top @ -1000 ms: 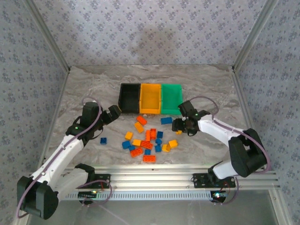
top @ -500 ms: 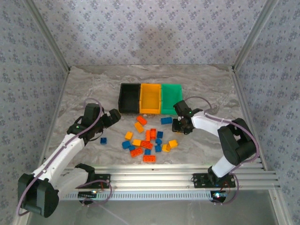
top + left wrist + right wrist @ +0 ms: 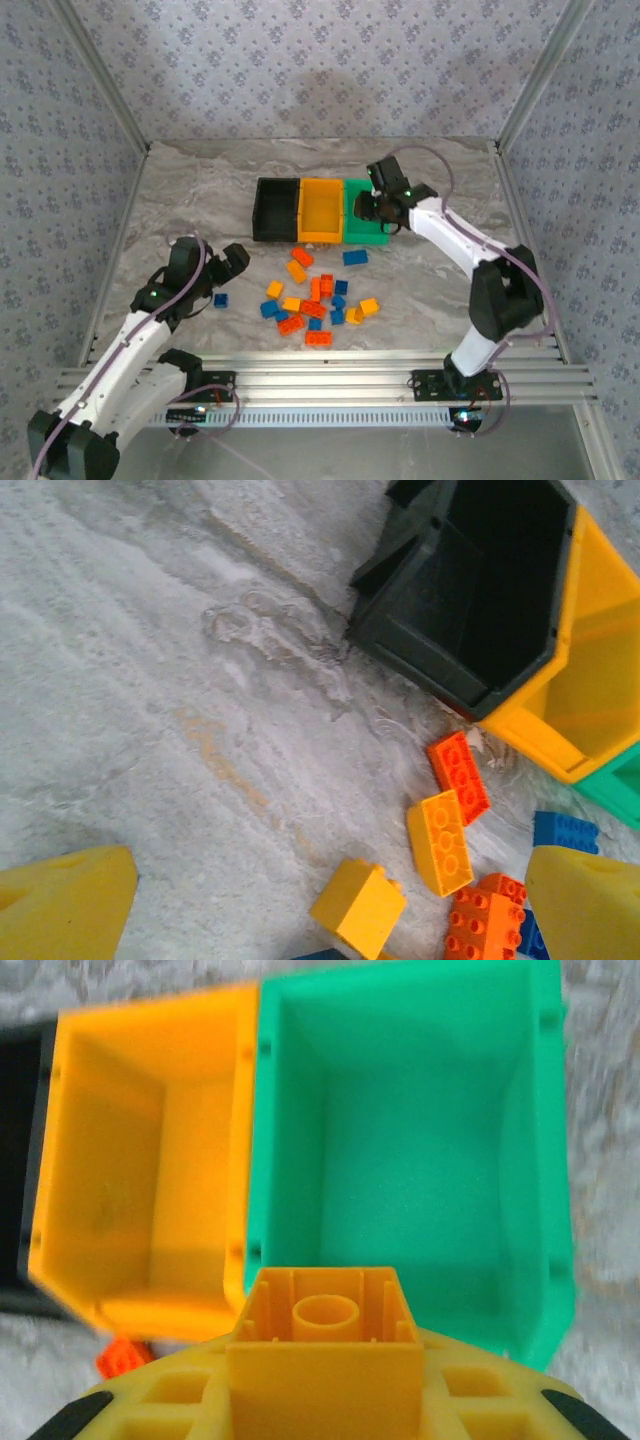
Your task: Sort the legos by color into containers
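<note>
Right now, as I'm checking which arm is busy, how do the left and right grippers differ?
The left gripper stands open and empty; the right gripper is shut on a yellow brick. The left gripper hovers near the loose legos on the table; the right gripper hangs over the green bin. Both have yellow fingers.

Lab rig, alu rails (image 3: 330, 372), patterned backdrop walls (image 3: 320, 60)
</note>
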### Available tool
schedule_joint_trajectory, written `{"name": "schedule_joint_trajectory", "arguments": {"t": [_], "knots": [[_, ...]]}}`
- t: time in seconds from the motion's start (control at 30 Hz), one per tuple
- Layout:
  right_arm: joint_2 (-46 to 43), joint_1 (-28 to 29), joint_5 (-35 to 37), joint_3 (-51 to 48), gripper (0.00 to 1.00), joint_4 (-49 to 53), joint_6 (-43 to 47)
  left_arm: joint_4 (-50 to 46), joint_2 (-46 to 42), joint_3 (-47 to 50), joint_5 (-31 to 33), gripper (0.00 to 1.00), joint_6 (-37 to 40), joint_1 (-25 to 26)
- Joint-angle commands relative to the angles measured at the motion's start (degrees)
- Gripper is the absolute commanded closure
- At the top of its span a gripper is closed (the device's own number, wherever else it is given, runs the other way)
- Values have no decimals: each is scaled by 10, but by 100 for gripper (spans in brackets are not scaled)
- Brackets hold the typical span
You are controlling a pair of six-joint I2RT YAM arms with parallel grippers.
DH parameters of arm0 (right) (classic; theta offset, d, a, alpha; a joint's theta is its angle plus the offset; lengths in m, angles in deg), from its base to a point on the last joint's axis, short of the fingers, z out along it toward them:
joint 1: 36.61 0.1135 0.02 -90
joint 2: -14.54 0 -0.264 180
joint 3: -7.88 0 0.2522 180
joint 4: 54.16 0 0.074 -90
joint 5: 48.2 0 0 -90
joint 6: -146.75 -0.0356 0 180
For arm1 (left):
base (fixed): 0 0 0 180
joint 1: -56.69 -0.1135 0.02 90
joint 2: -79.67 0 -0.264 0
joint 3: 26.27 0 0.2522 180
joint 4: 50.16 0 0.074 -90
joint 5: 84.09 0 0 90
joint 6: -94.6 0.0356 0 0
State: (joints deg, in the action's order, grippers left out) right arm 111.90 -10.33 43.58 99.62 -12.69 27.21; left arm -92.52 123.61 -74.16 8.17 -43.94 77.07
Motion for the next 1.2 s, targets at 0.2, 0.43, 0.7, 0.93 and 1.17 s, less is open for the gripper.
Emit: {"name": "schedule_joint_trajectory", "arguments": {"t": [0.2, 0.43, 0.7, 0.93, 1.17], "knots": [[155, -12, 59, 141, 64, 64, -12, -86, 42, -15, 22, 0, 12, -14], [159, -18, 60, 162, 36, 65, -34, -65, 80, 3, 7, 4, 17, -35], [84, -16, 56, 91, 32, 41, -43, -56, 179, 5, 10, 20, 52, -30], [31, -18, 53, 38, 32, 30, -53, -49, 232, 18, 26, 33, 47, -2], [12, -24, 50, 13, 32, 19, -61, -39, 256, 31, 31, 47, 46, 10]]}}
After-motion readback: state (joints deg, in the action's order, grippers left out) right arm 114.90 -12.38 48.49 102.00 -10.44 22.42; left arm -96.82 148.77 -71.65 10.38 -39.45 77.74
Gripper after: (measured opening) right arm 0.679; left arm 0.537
